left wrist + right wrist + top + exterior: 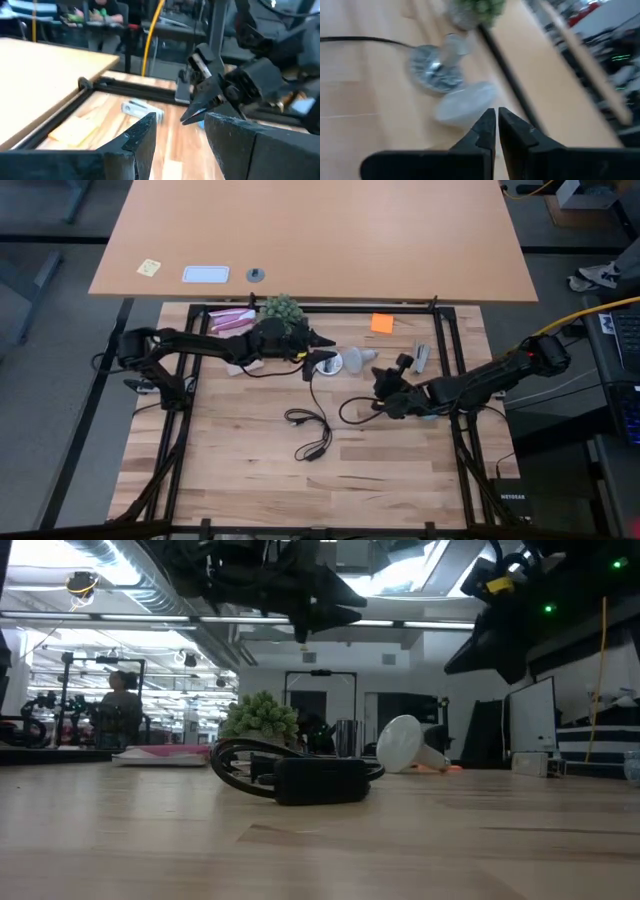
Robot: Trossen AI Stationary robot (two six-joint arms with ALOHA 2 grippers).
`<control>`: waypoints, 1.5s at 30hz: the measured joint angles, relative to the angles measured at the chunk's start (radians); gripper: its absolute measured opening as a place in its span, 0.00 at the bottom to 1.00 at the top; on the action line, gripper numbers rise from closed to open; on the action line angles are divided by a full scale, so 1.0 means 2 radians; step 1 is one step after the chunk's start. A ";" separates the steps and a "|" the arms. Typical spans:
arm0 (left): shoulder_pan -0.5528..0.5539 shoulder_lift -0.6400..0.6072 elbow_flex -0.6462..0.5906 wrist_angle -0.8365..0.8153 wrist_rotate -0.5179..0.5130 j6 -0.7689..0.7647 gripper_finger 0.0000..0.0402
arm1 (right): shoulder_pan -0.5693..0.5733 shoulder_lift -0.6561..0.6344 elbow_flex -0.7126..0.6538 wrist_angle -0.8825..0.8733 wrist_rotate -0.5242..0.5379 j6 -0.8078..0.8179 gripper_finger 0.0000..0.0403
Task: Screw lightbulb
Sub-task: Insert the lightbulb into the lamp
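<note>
With the right gripper point(496, 131) closed empty just short of the lightbulb point(359, 360), reopen it and straddle the dome before closing.

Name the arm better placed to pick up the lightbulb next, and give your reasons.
Probably the right. Its pincer, fingertips together, points straight at the lightbulb lying on its side just ahead. The left pincer hovers by the silvery socket, nearer that than the bulb, so it seems suited to steadying it.
</note>
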 joint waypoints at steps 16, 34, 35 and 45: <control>0.016 0.169 0.113 0.108 -0.010 -0.087 0.39 | -0.040 0.000 0.036 -0.030 0.006 -0.079 0.06; -0.031 0.170 0.113 -0.104 0.022 -0.110 0.39 | -0.391 0.025 0.036 0.046 -0.472 -0.117 0.06; -0.034 0.170 0.113 -0.104 0.022 -0.110 0.39 | -0.399 0.032 0.036 0.045 -0.480 -0.117 0.06; -0.059 0.169 0.113 -0.105 0.022 -0.100 0.39 | -0.392 0.115 0.036 -0.030 -0.490 -0.014 0.06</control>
